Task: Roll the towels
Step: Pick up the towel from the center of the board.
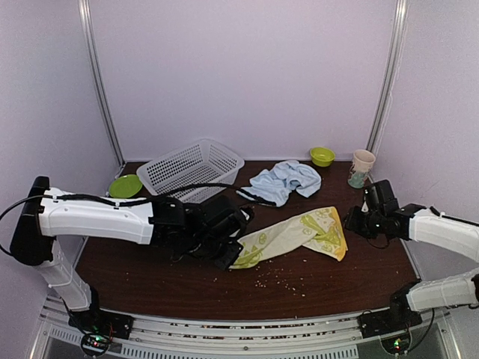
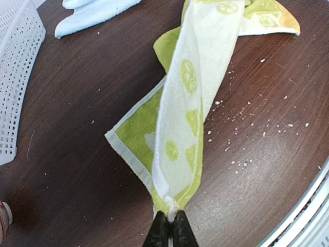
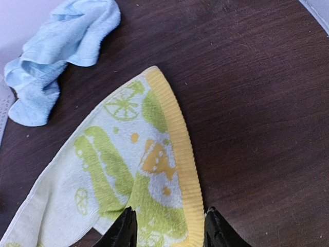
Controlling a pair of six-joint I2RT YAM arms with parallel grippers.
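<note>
The lime-green and yellow lemon-print towel (image 1: 296, 233) lies stretched across the middle of the dark brown wooden table (image 1: 150, 277), twisted along its length, its narrow end toward the left arm and its wider, yellow-bordered end toward the right arm.

The left gripper (image 2: 170, 218) has its two black fingers pinched tight together on the very tip of the towel's near corner, and the cloth fans out away from it in a folded strip. In the overhead view this gripper (image 1: 230, 258) is raised above the table surface.

The right gripper (image 3: 169, 213) stands with its fingers partly open. The towel's yellow ribbed border lies between them, and they clamp nothing.

The pale blue cloth towel (image 1: 284, 181) sits crumpled in a heap farther back, well apart from both grippers. Beside it on the left is a white plastic mesh basket (image 1: 191, 168), with a flat green plate (image 1: 125, 185) past that. A small green bowl (image 1: 322, 155) and a patterned paper cup (image 1: 362, 168) stand at the back right. Pale crumbs (image 1: 281, 278) are scattered on the wood in front of the lemon-print towel.
</note>
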